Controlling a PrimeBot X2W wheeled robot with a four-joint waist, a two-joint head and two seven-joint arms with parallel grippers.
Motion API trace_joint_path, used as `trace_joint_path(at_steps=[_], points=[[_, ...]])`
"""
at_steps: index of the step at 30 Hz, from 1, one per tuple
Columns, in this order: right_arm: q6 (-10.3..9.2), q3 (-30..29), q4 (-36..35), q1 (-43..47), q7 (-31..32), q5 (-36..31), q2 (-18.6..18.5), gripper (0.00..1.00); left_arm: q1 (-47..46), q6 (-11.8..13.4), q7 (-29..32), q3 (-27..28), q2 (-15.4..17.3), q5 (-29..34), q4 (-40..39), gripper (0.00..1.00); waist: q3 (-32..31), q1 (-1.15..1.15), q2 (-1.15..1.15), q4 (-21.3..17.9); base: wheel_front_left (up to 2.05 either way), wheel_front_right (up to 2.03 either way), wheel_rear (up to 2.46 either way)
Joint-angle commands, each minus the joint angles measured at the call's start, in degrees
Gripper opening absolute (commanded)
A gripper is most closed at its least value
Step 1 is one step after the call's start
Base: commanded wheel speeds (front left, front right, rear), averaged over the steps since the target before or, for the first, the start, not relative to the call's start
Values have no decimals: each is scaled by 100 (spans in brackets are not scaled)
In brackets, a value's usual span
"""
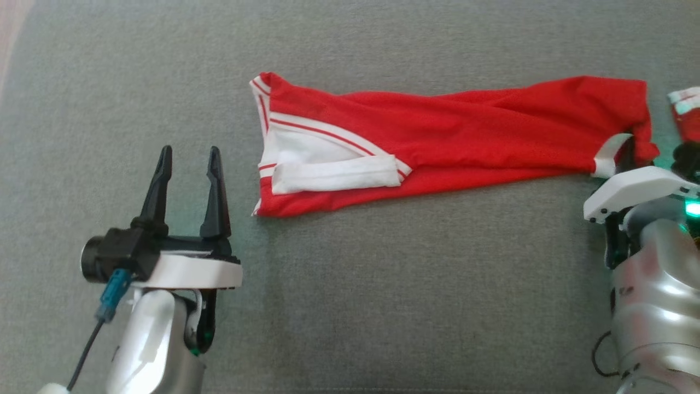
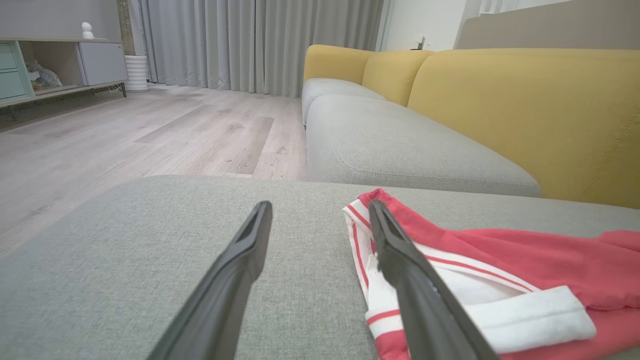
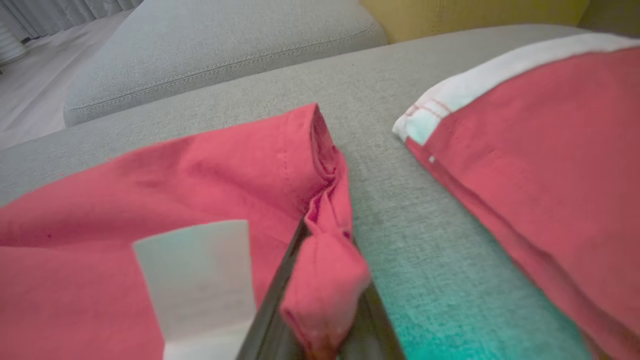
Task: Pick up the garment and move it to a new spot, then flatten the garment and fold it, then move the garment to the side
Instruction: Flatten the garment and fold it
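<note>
The garment (image 1: 465, 134), red with white striped trim, lies stretched in a long folded strip across the grey cushion (image 1: 383, 284). My left gripper (image 1: 190, 150) stands open just left of the garment's trimmed end, with nothing between its fingers. In the left wrist view the left gripper (image 2: 319, 205) has its right finger over the white-trimmed edge of the garment (image 2: 525, 260). At the garment's far right corner is my right gripper (image 1: 634, 150). The right wrist view shows the right gripper (image 3: 327, 240) shut on a bunched fold of the garment (image 3: 200, 175).
A second red piece with white trim (image 1: 686, 112) lies at the right edge, close beside the right gripper, and shows as the red piece (image 3: 525, 165) in the right wrist view. A yellow-backed sofa (image 2: 500, 100) stands beyond the cushion, with wooden floor (image 2: 150, 125) to its left.
</note>
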Motion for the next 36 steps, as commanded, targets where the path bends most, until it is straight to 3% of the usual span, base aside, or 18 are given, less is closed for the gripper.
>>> trace_joint_path(at_steps=[1, 4, 10, 15, 19, 23, 28, 36], points=[[-5, 57, -158, -24, -92, -151, 32, 0, -149, -32, -29, 273, 48, 57, -162, 100, -68, 0, 0, -89, 0, 0, 0], [-5, -81, -441, -20, -152, -290, -89, 0, -106, -54, -29, 332, 34, 87, -165, 100, -169, 0, 0, -192, 0, 0, 0], [-5, -524, -1119, 70, 120, -491, -729, 0, -7, -96, -29, 374, 3, 152, -170, 100, -380, 0, 0, -336, 0, 0, 0], [-5, -280, -1372, -23, 148, -340, -505, 0, 83, -119, -29, 364, -11, 149, -117, 100, -572, 0, 0, -338, 0, 0, 0], [-5, 375, -1546, -21, 156, 54, -176, 0, 184, -125, -29, 361, -17, 155, -75, 100, -794, 0, 0, -293, 0, 0, 0], [-5, 1406, -1853, 91, 180, 552, 3, 0, 297, -114, -29, 381, -20, 149, -71, 100, -1005, 0, 0, -234, 0, 0, 0], [-5, 2907, -2263, 378, 247, 1543, 32, 0, 352, -118, -29, 324, -23, 147, -63, 100, -1147, 0, 0, -55, 0, 0, 0], [-5, 4189, -2301, 642, 296, 2334, 34, 0, 354, -126, -29, 164, -25, 64, 2, 100, -1111, 0, 0, 237, 0, 0, 0]])
